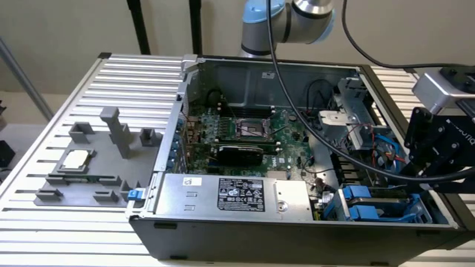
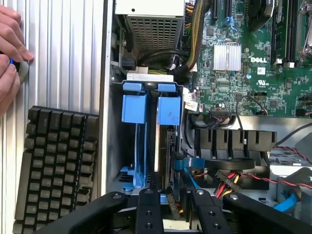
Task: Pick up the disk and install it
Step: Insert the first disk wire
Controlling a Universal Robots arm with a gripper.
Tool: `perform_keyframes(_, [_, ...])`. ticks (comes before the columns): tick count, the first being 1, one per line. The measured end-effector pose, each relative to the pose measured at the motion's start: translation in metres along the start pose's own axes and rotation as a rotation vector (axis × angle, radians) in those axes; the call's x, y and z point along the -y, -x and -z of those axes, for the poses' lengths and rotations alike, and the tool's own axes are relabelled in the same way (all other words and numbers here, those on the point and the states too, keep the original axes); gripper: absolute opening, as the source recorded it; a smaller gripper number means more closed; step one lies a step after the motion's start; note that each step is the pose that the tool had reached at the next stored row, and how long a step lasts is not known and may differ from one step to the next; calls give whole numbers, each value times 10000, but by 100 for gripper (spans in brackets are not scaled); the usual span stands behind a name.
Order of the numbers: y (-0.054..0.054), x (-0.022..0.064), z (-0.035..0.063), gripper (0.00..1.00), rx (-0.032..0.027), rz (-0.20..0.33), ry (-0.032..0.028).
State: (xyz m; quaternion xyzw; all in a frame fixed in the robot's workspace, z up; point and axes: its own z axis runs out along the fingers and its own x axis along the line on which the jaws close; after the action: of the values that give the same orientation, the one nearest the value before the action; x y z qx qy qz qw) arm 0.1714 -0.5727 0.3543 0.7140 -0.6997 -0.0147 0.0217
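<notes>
Exterior view, tabletop [image 1: 44, 233]: slatted metal, carrying an open computer case [image 1: 222, 245].
Exterior view, disk [image 1: 357, 193]: in the case's drive bay, just beside the power-supply box [image 1: 230, 194].
Exterior view, hand [image 1: 426, 167]: black, above the bay corner of the case.
Wrist view, disk [image 2: 168, 112]: stands on edge, long axis running from the hand [image 2: 176, 195] toward the power-supply box, blue carrier end nearest the box.
Wrist view, hand: astride the disk's near end; I cannot tell whether it clamps.
</notes>
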Motion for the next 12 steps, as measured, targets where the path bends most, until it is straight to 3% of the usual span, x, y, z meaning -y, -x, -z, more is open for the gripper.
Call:
perform_keyframes(6, [-1, 40, -14, 30, 4, 445, 0])
perform_keyframes(12, [-1, 64, -23, 30, 49, 866, -4])
